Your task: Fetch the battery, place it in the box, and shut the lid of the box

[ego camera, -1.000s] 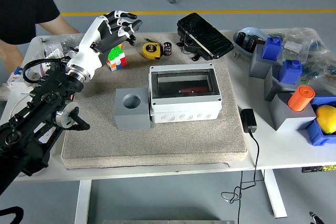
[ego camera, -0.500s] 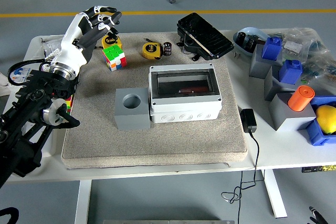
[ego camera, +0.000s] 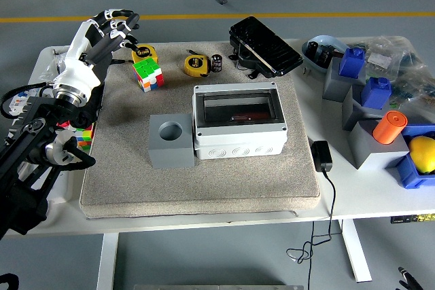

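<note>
The battery (ego camera: 217,62), a small black cylinder, stands upright at the back of the beige mat, beside a yellow tape measure (ego camera: 195,65). The white box (ego camera: 238,121) sits mid-mat. Its smoky clear lid lies flat over it, and something red shows through the lid. My left hand (ego camera: 112,25) hovers over the mat's far left corner, well to the left of the battery. Its fingers are loosely spread and hold nothing. Only the fingertips of the right hand are in sight, at the bottom right edge.
A grey block with a round hole (ego camera: 171,140) touches the box's left side. A colour cube (ego camera: 149,73) and a second tape measure (ego camera: 144,52) lie near my hand. A black case (ego camera: 265,45) lies behind the box. Blue, grey and orange parts crowd the right; a charger (ego camera: 321,155) lies by the mat.
My left arm has swung left and away from the colour cube, uncovering the second tape measure. The person at the top left has gone from view. The box and the battery have stayed put.
</note>
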